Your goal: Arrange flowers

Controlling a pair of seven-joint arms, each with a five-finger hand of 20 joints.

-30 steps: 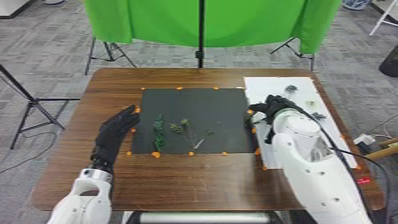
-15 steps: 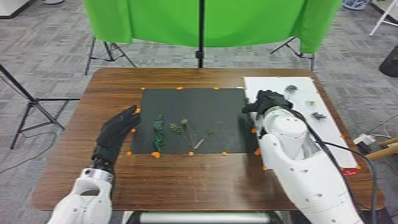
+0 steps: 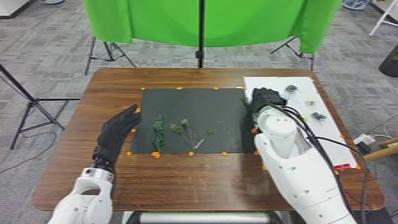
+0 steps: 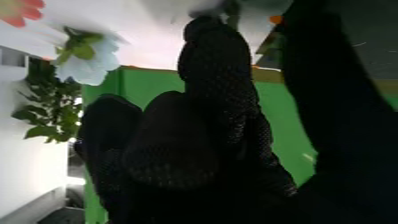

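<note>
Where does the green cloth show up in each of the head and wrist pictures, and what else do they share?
Head view: the green cloth hangs beyond the far edge of the table.
Right wrist view: it shows behind the right hand.
Shared landmark: the white sheet.

right robot hand (image 3: pixel 266 97) turned, shifted forward
</note>
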